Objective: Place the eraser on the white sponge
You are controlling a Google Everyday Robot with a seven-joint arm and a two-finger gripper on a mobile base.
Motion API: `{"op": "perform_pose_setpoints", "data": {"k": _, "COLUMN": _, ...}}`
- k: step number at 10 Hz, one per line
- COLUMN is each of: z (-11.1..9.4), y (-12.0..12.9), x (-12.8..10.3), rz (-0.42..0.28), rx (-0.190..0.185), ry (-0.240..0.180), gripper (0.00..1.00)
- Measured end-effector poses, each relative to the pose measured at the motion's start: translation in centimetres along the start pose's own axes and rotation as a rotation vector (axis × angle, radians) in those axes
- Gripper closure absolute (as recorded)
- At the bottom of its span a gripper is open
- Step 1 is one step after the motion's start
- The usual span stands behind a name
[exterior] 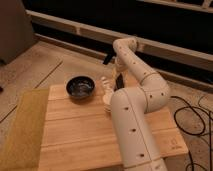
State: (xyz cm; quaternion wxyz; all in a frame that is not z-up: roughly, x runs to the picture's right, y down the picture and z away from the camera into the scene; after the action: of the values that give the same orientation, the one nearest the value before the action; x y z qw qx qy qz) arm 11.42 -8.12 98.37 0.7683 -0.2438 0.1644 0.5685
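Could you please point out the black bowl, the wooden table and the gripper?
black bowl (80, 95): camera view, its front wall.
wooden table (80, 135): camera view, bare boards near the front.
gripper (118, 76): camera view, its dark lower end, over the table's far edge.
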Motion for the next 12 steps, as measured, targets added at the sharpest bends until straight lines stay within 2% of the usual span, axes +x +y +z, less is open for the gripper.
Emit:
{"op": "perform_pose_setpoints", "data": {"k": 11, "z": 0.14, "y": -0.04, "x": 0.07, "rz": 0.001, "rx": 0.000, "ry": 0.001, "gripper": 0.69}}
{"op": "perform_pose_setpoints", "data": {"k": 12, "z": 0.15, "y": -0.03, "x": 0.07, "rz": 0.001, "rx": 0.000, "ry": 0.001, "gripper": 0.73}}
